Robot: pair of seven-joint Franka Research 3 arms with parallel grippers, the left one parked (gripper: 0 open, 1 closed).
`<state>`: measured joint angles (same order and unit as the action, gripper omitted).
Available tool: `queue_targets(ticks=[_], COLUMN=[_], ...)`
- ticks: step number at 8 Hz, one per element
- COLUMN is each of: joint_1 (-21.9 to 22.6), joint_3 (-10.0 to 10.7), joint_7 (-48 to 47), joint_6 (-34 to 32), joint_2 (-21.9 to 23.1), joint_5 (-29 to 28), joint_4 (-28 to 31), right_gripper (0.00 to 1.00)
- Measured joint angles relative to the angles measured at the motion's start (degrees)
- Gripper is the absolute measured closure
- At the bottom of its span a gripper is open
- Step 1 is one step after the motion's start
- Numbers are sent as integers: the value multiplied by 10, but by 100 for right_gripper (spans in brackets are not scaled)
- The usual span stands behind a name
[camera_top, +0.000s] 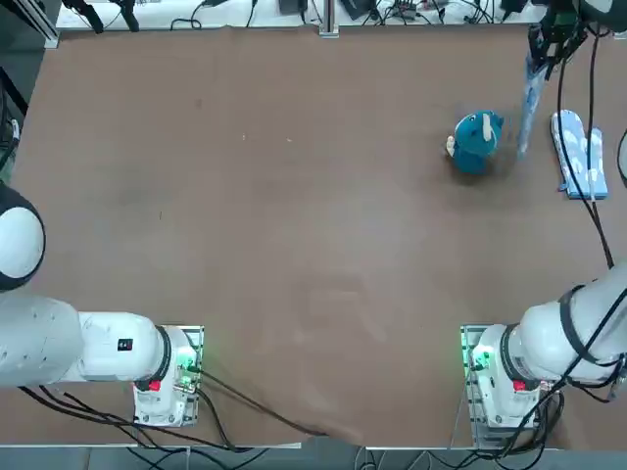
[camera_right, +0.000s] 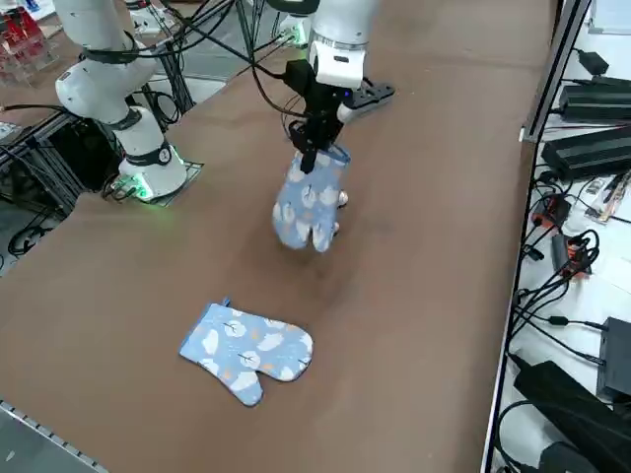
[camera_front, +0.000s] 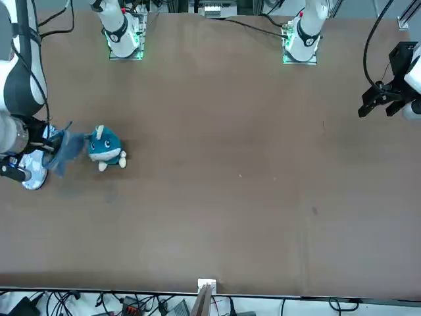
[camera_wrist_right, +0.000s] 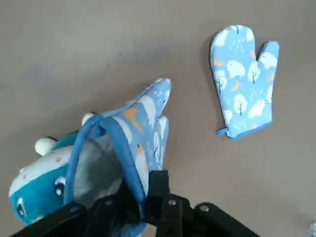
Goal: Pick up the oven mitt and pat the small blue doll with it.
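The small blue doll (camera_top: 477,142) stands upright on the brown table at the far right, also seen in the front view (camera_front: 105,148) and partly in the wrist view (camera_wrist_right: 34,190). My right gripper (camera_right: 309,158) is shut on the cuff of a blue patterned oven mitt (camera_right: 309,209), which hangs down from it above the table. The held oven mitt (camera_top: 529,98) hangs close beside the doll, on its right-hand side. I cannot tell whether the two touch. In the right side view the hanging mitt hides nearly all of the doll.
A second oven mitt (camera_top: 580,152) of the same pattern lies flat near the table's right edge (camera_right: 246,350), close to the doll. Cables and power supplies lie beyond the table's far edge.
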<state>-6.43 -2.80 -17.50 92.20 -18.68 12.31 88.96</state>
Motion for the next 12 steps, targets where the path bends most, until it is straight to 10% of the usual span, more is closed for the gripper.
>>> queue_targets(ticks=[9,12], joint_1=[26,21], joint_3=[-9,-1], joint_7=[0,24], joint_6=[18,21], joint_2=[-21,-21], joint_5=[-46,46], joint_4=[-11,-44], right_gripper=[95,95])
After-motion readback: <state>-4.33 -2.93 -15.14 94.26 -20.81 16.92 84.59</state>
